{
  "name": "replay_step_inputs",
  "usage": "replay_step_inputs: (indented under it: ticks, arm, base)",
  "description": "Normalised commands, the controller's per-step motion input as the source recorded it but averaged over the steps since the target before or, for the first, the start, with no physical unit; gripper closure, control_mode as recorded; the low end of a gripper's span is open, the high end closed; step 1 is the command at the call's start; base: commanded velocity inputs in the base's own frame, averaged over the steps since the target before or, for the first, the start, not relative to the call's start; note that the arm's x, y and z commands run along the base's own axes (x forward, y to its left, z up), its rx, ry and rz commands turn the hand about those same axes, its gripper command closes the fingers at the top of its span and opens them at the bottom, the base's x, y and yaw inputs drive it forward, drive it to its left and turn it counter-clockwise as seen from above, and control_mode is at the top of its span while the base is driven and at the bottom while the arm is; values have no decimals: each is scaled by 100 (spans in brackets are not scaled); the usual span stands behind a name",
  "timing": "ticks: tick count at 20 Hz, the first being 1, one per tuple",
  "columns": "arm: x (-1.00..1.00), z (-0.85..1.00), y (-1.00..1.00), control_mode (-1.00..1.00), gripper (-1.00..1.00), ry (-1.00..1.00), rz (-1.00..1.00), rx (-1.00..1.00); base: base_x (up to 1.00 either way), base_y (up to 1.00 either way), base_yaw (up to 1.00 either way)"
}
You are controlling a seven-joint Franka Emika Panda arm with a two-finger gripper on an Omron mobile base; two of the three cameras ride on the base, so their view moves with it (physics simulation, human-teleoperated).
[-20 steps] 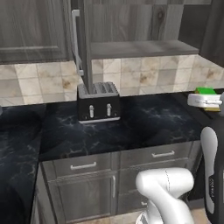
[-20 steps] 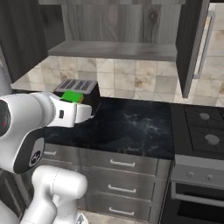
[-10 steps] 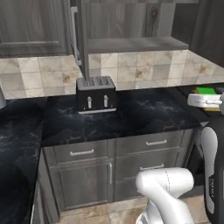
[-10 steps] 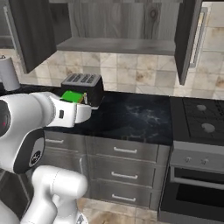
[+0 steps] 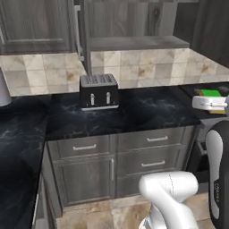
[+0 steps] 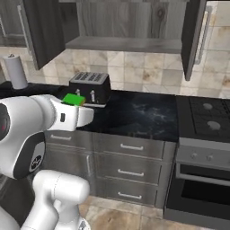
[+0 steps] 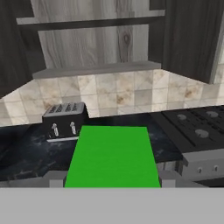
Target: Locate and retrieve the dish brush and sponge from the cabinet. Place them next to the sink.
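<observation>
Your hand (image 7: 112,183) is clenched on the flat green sponge with a yellow layer (image 7: 113,156), which sits between its fingers. Ahead of the hand and past the sponge, the black toaster (image 7: 64,120) stands on the dark marbled worktop (image 7: 131,124), beneath the open grey wood-grain cabinet (image 7: 96,43).
</observation>
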Motion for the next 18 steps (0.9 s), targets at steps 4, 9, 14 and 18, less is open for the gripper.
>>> replay_step_inputs:
  ticks: [4,9,14,18]
  arm:
    - [0,0,0,100,100,0,0,0]
    - [0,0,0,100,100,0,0,0]
    - [0,0,0,100,100,0,0,0]
    - [0,0,0,100,100,0,0,0]
  base:
    - [-32,1,18]
    - [-25,0,34]
    - [-22,0,39]
    - [-23,6,40]
